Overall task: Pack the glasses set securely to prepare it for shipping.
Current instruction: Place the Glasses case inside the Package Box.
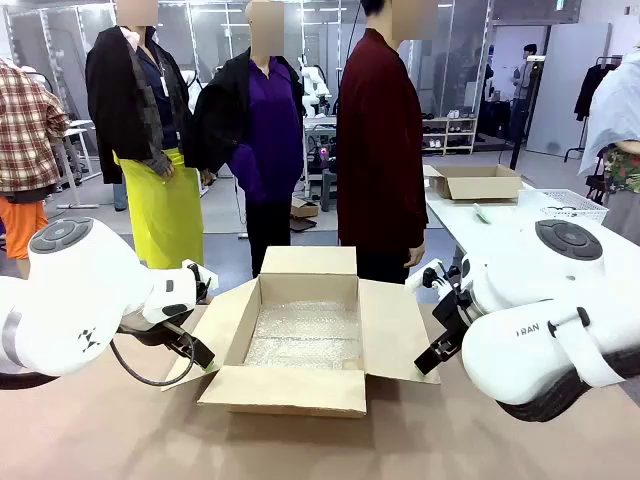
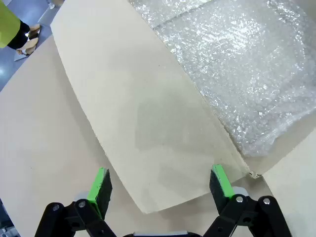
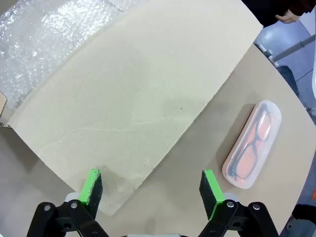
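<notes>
**Pale pink glasses case [image 3: 253,144] flat on the table [image 3: 192,163], outside the open right jaws.**

In the right wrist view the case is translucent, and a pair of glasses shows through it. It lies to the right of the green pad [image 3: 209,190] on that side and a little farther on, so it is not between the jaws and does not touch them. It is near the right flap [image 3: 138,94] of the cardboard box [image 1: 290,388] but apart from it. The right jaws stand wide apart and hold nothing; a corner of this flap lies under their gap. The box is open and lined with bubble wrap [image 1: 305,335]. The left jaws are also wide apart and empty, over the near corner of the left flap [image 2: 148,113].
</notes>
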{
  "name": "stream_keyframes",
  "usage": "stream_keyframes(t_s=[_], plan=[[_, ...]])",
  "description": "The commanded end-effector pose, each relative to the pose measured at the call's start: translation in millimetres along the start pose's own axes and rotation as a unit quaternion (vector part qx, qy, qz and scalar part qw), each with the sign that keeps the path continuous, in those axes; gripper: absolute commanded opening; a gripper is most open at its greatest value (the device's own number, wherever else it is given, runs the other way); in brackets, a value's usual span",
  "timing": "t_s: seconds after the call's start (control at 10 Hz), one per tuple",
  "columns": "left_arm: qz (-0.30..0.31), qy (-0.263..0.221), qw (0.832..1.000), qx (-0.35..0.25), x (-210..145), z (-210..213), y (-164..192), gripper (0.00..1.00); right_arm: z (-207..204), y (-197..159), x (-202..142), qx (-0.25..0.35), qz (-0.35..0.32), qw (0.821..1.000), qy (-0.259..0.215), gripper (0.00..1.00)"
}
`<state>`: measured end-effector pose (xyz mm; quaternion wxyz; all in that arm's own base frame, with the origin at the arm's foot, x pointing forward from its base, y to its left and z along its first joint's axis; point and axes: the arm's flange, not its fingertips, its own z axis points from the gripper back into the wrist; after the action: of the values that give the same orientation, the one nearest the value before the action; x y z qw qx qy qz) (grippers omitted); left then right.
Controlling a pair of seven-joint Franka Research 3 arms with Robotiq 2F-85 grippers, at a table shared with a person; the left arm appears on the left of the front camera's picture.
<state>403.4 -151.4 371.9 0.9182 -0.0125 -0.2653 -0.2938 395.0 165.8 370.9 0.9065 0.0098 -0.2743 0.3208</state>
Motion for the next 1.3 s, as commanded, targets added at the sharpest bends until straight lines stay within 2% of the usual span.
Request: stream_keyframes(t_s=[0.0,1.1,1.2], plan=[[0.000,0.000,1.000,0.000,0.0,0.0,-0.1,1.00,0.6,-0.3,1.0,-0.001,0.000,1.000,-0.002,1.00],[0.000,0.000,1.000,0.000,0.0,0.0,-0.1,1.00,0.0,-0.4,-0.1,0.000,0.001,1.000,0.000,1.00],[0.000,0.000,1.000,0.000,0.0,0.0,-0.1,1.00,5.3,-9.2,5.3,-0.005,-0.022,1.000,0.000,1.00]])
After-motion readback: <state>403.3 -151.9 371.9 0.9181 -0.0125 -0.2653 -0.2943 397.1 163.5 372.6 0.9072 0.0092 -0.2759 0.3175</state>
